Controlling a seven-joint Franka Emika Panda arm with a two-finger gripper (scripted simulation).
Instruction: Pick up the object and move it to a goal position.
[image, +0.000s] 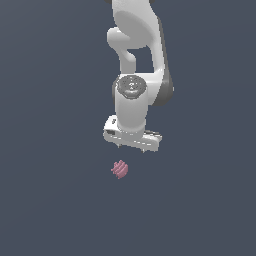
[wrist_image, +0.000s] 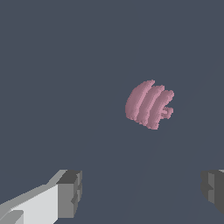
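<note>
Gripper (image: 131, 145): jaws spread wide, nothing between them, poised above the floor (image: 50, 200). Object (image: 120, 170): resting on the floor just below and slightly toward the exterior view's left of the fingertips, not touched. Grasp, lift and transfer all outstanding. No goal marker visible. No floor edges or obstacles in view; ample room for descent.

No readable text, label or number shows anywhere.

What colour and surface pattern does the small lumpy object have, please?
The object is pink-mauve with parallel ridges, clearest in the wrist view.
</note>
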